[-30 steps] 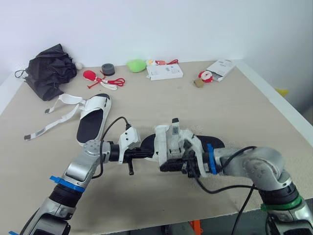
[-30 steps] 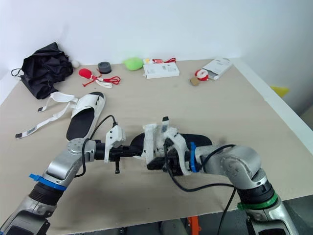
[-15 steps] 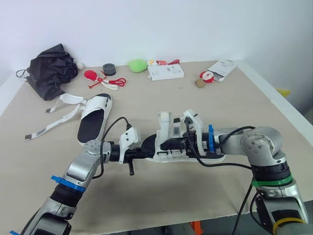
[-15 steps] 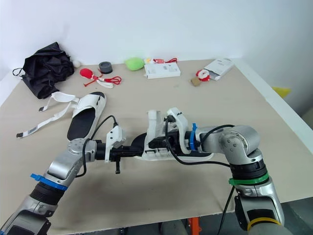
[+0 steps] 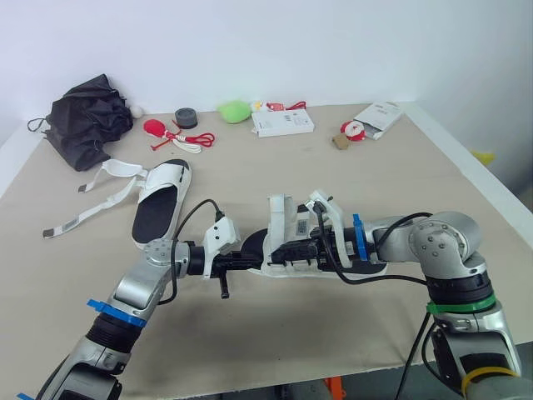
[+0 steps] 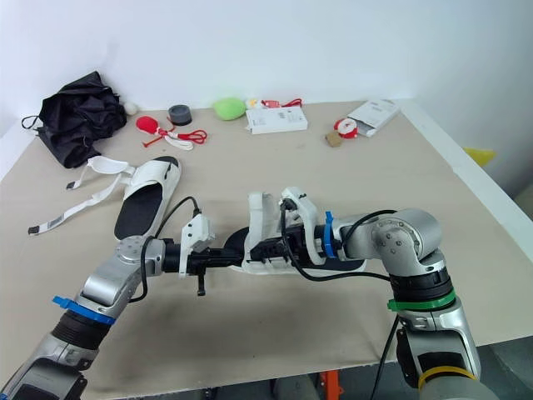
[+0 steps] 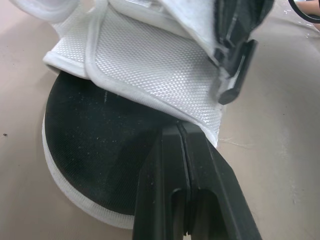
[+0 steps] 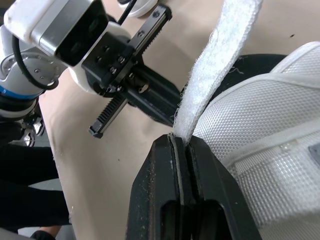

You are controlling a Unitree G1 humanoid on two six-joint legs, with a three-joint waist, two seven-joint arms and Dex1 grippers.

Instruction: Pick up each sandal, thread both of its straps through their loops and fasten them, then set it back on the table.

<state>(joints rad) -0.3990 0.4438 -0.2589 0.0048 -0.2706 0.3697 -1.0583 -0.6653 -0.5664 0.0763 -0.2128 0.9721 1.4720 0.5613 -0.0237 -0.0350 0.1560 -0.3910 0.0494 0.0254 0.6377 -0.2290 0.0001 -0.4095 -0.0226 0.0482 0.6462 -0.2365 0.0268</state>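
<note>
A black-soled sandal [image 5: 366, 250] with white mesh straps lies on the table between my two arms. My left gripper [image 7: 182, 131] is shut on the sandal's rim, where the white mesh upper [image 7: 150, 65] meets the black insole [image 7: 100, 150]. My right gripper [image 8: 181, 141] is shut on a white strap [image 8: 215, 70] that stands up from the upper. In the left eye view the two grippers meet at the sandal's left end [image 5: 279, 250]. A second sandal [image 5: 160, 202] lies at the left with its straps [image 5: 100, 196] loose and spread on the table.
Along the table's far edge lie a black bag [image 5: 83, 117], a red-and-white cord bundle [image 5: 176, 138], a grey tape roll [image 5: 184, 117], a green object [image 5: 233, 109], a white box [image 5: 281, 122] and a white packet [image 5: 376, 117]. The table's right edge [image 5: 483, 192] runs close to my right arm.
My right arm has swung up and over, strap still held. The left arm has stayed put.
</note>
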